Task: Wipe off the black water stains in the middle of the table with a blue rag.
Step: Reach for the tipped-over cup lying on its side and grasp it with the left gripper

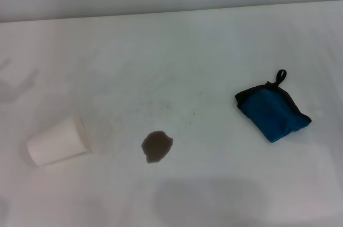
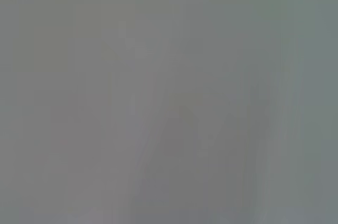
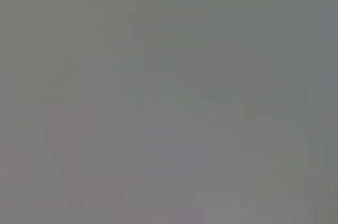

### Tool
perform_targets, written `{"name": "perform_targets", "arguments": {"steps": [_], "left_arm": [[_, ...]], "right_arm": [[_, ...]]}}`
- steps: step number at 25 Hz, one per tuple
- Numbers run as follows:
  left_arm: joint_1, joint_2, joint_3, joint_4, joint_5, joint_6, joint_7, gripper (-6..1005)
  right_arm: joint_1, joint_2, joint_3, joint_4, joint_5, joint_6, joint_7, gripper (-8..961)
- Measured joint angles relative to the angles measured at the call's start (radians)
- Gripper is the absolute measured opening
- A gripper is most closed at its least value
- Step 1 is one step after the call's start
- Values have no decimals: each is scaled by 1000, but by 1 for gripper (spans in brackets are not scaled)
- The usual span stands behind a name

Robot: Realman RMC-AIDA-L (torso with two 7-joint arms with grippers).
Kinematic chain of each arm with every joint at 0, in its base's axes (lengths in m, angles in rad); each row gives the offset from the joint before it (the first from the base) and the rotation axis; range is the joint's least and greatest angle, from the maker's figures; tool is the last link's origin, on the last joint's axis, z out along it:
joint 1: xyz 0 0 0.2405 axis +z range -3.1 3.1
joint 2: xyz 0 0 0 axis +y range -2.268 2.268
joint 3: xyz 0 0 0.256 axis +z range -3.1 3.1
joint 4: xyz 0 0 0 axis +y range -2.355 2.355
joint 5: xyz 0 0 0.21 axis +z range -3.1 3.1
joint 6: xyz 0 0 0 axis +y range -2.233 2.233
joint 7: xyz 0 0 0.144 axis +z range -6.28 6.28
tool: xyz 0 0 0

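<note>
Neither gripper shows in the head view, and both wrist views give me only blank grey, so I cannot tell their state. On the white worktop [image 1: 177,50] the black water stain [image 1: 157,146] sits at lower centre. At centre right, well apart, lies the blue rag [image 1: 272,112], untouched. A white paper cup [image 1: 58,141] lies tipped at lower left, likely the spill's source.

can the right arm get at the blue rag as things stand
Probably yes. The blue rag lies alone on the robot's right side of the table, nothing on or beside it. Neither gripper is in view, so actual reach can't be confirmed.
</note>
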Motion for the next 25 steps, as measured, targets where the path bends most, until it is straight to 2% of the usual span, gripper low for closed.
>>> {"name": "perform_targets", "arguments": {"steps": [4,6,8,11,14,15,18,25], "left_arm": [[-86,25,1,-169,112,88,-132,875],[-128,37,2,-216,190,121,-170,875],[-183,54,3,-250,324,145,-209,875],[-286,86,4,-266,593,160,-231,874],[-371,102,4,-266,817,163,-213,875],[-416,104,4,-266,934,162,-191,875],[-475,101,4,-269,1075,157,-147,876],[-564,72,6,-279,1192,108,-17,875]], "right_arm": [[6,2,33,38,12,11,20,483],[7,2,60,55,13,12,22,483],[5,2,80,70,13,14,22,483],[1,2,87,82,14,18,25,483],[-1,2,88,89,14,20,40,483],[-1,2,88,91,15,21,45,484],[-2,2,88,100,14,26,50,484],[-5,2,90,108,14,49,58,484]]}}
